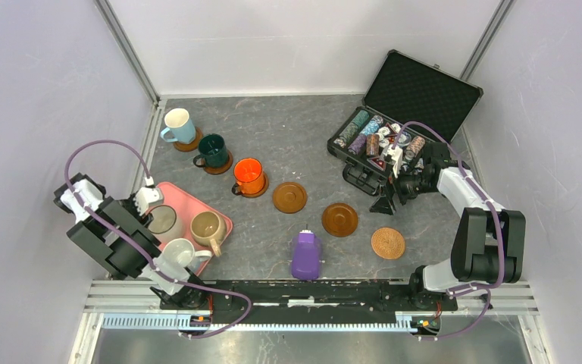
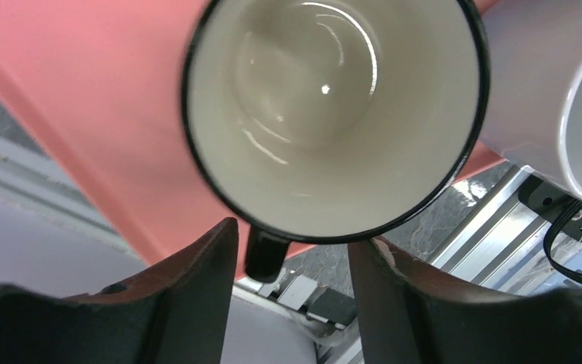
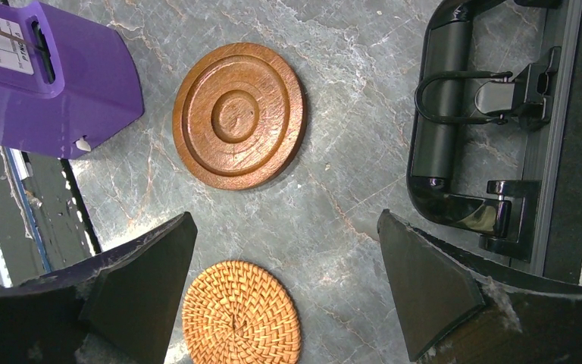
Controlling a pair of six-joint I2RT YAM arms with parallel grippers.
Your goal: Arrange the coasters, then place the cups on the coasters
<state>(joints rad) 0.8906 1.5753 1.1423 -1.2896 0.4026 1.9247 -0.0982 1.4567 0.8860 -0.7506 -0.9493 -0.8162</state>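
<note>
1. Where grey marbled table point(image 1: 288, 136) meets white walls point(image 1: 311, 45), count reads six cups point(image 1: 249, 176), six coasters point(image 1: 339, 219).
2. Three cups on coasters, three on pink tray point(image 1: 184, 194).
3. Left gripper point(image 2: 294, 239) part-open astride cream cup point(image 2: 326, 114) handle point(image 2: 264, 254); right gripper point(image 3: 286, 218) gapes wide.

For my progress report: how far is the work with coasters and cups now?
Done: the light blue cup, dark green cup and orange cup each stand on a coaster. In hand: the left gripper, jaws open, straddles the cream cup's handle on the pink tray. Left: that cup, the beige cup and the white cup, for the three bare coasters.
</note>
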